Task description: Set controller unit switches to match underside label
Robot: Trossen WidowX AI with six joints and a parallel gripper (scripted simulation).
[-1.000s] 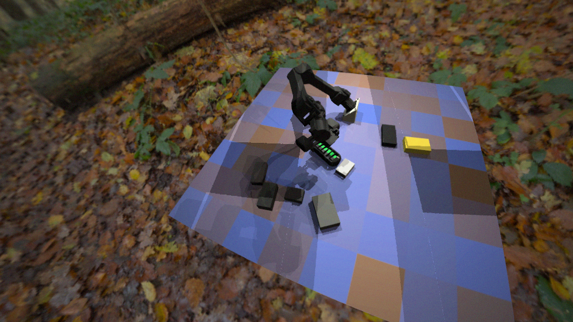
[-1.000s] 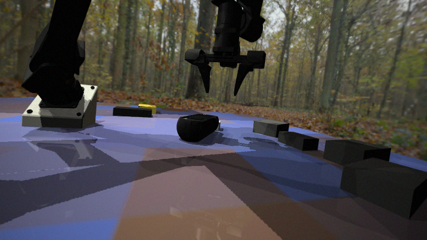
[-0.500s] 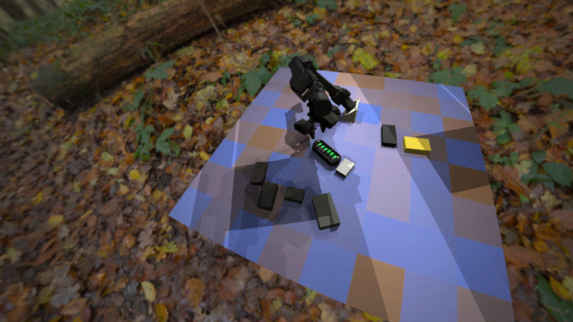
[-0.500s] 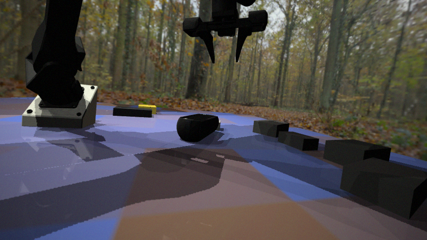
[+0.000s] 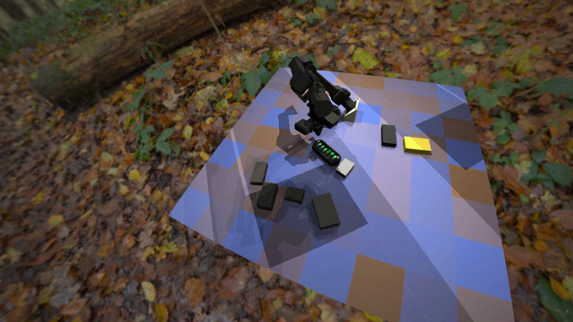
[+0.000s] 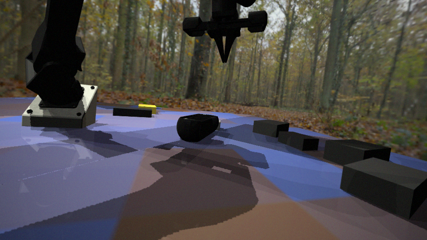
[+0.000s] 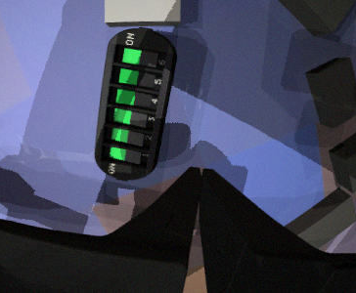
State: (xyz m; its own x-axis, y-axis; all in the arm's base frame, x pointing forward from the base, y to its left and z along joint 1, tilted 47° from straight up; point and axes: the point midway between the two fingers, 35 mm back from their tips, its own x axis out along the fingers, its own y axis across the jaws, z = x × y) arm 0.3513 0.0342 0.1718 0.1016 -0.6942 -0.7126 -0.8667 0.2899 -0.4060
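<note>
The dark grey controller unit (image 5: 324, 152) (image 6: 196, 126) (image 7: 137, 106) sits on its base on the bench, switches up. In the wrist view its six numbered rocker switches each show a bright green end on the left side. The label underneath is hidden. My gripper (image 6: 224, 60) (image 7: 200, 178) (image 5: 313, 129) is shut with the fingertips together and nothing between them. It hangs high above the bench, pointing down, just short of the unit's near end and slightly to one side of it.
A pale block (image 5: 345, 167) lies touching or just off the unit's far end. A dark block (image 5: 388, 135) (image 6: 132, 112) and a yellow block (image 5: 416, 144) (image 6: 147, 106) lie to one side. Several dark blocks (image 5: 325, 210) (image 6: 382, 183) lie on the other. The arm's base (image 6: 59, 111) stands nearby.
</note>
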